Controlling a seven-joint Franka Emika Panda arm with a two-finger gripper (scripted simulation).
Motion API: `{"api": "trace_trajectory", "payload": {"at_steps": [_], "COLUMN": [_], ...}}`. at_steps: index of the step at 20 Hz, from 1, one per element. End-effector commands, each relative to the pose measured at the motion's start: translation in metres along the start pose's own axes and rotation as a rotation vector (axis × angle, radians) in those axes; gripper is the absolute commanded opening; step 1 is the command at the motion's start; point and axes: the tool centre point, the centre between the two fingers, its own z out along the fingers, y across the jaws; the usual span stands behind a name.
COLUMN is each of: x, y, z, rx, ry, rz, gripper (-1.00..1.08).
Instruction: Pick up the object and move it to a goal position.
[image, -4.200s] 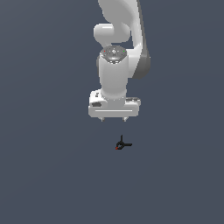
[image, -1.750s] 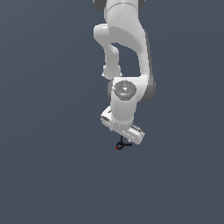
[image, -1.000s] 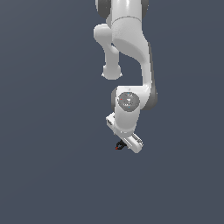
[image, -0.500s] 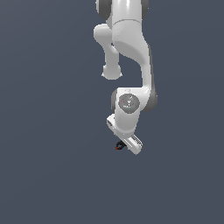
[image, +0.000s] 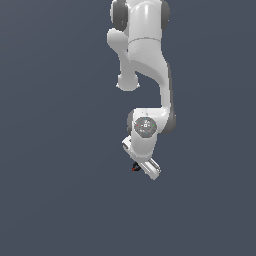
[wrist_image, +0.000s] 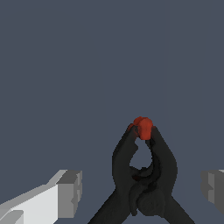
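Observation:
The object is a small black clamp (wrist_image: 144, 175) with a red-orange tip (wrist_image: 142, 127) and splayed black handles, lying on the dark grey floor. In the wrist view it sits between my two grey fingertips (wrist_image: 70, 193), one on each side, with a gap between each pad and the clamp. My gripper (wrist_image: 142, 192) is open around it. In the exterior view the white gripper (image: 142, 166) is low over the floor and covers most of the clamp (image: 134, 168); only its red tip and a bit of black show beside the hand.
The plain dark grey floor (image: 60, 200) fills both views. The white arm (image: 145, 55) rises above the gripper. No goal marker shows.
The arm has lowered and turned its hand, bringing the gripper down from above the clamp to around it. The clamp has not moved.

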Motion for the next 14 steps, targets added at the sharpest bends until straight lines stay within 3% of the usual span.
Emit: {"api": "trace_trajectory", "payload": {"at_steps": [1,3,4,14], "x": [0.0005,0.0009,0.0009,0.0009], "y": [-0.0010,-0.0014,-0.0014,-0.0014], "z": [0.0039,0.0038,0.0038,0.0037], "rx": [0.001,0.001,0.001,0.001], "ry": [0.001,0.001,0.001,0.001], "rz": [0.000,0.000,0.000,0.000], "gripper": [1.00,1.00,-1.00,-1.00]}}
